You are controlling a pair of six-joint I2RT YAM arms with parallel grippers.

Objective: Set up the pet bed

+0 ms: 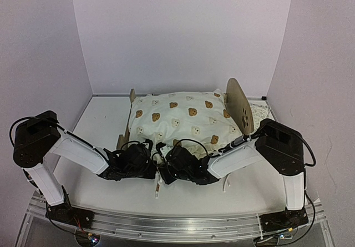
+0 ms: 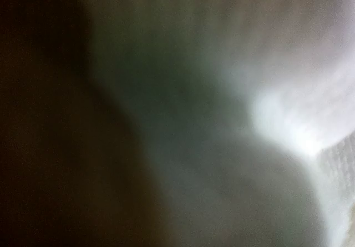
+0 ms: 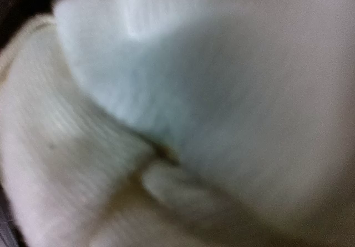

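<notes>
The pet bed stands mid-table, its rounded plywood headboard (image 1: 239, 105) on the right and its low footboard (image 1: 132, 95) on the left. The cream bear-print quilt (image 1: 183, 119) lies puffed over it and hides the mattress. My left gripper (image 1: 145, 154) and right gripper (image 1: 165, 162) are close together at the quilt's near edge, with their fingertips buried in the fabric. Both wrist views are filled with blurred pale cloth (image 3: 100, 164) pressed against the cameras, and no fingers show in them.
A pale patterned pillow (image 1: 258, 114) lies behind the headboard at the right wall. Thin white ties (image 1: 158, 188) trail from the quilt onto the table in front. Purple walls close in the left, back and right sides.
</notes>
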